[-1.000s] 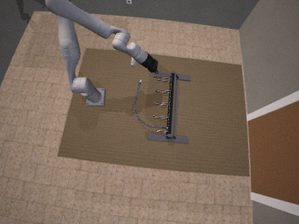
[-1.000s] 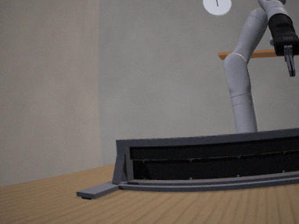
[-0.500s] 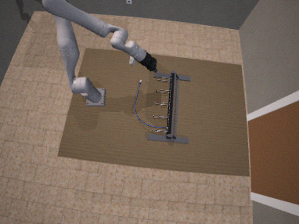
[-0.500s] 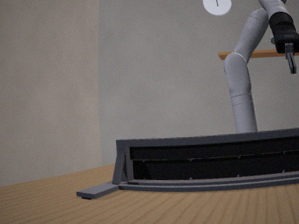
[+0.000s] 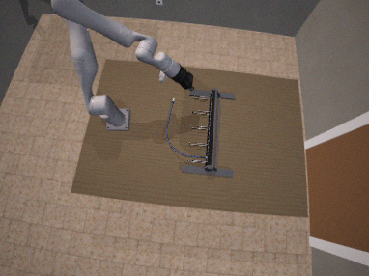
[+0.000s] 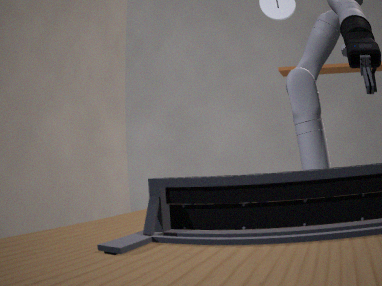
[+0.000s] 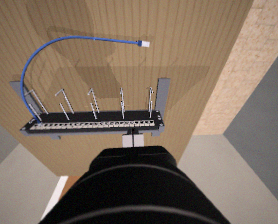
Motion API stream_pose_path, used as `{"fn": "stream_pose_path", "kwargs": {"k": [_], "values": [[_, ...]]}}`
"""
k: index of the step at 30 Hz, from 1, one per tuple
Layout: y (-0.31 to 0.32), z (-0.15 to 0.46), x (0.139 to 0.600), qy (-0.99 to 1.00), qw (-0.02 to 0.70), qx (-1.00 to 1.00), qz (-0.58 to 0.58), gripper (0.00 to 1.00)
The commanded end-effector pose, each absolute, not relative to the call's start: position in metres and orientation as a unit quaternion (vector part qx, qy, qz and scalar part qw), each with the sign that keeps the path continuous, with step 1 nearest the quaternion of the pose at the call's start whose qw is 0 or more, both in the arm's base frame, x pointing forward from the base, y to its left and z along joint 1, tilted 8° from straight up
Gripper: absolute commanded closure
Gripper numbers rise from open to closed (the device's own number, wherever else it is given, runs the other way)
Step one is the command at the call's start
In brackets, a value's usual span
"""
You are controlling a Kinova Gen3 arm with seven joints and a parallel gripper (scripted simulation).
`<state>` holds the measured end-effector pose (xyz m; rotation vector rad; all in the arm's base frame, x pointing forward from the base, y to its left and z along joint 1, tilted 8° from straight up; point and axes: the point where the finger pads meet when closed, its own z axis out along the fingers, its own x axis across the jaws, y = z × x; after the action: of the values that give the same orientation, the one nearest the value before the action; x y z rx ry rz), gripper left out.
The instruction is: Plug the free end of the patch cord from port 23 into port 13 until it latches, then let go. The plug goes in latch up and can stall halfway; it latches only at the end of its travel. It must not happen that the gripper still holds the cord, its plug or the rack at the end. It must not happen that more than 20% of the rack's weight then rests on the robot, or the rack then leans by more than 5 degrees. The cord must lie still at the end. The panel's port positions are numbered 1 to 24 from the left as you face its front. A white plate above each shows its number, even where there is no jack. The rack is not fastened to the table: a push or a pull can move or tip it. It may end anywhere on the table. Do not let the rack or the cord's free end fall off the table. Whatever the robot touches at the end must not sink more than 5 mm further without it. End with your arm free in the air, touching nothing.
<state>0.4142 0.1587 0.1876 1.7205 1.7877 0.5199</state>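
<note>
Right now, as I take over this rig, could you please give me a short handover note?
Gripper: shut, holding nothing, high above one end of the rack.
Cord: blue; one end is plugged in at the panel's far end in the wrist view, and it arcs across the table in front.
Free plug: white, lying on the table away from the panel, untouched.
Done: nothing yet.
Left: open, pick up the plug, seat it latch up in port 13, release.

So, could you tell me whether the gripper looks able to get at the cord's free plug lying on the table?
Probably yes. The plug lies in the open on the table, in front of the rack, with nothing over it. The gripper, shut and empty, hangs high above the rack, so it must open and descend.
</note>
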Motion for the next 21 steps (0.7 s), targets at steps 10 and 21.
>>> {"fn": "stream_pose_path", "kwargs": {"k": [10,21], "values": [[0.11,0.194,0.412,0.669,0.294,0.653,0.198,1.0],[0.074,0.199,0.411,0.669,0.294,0.653,0.198,1.0]]}}
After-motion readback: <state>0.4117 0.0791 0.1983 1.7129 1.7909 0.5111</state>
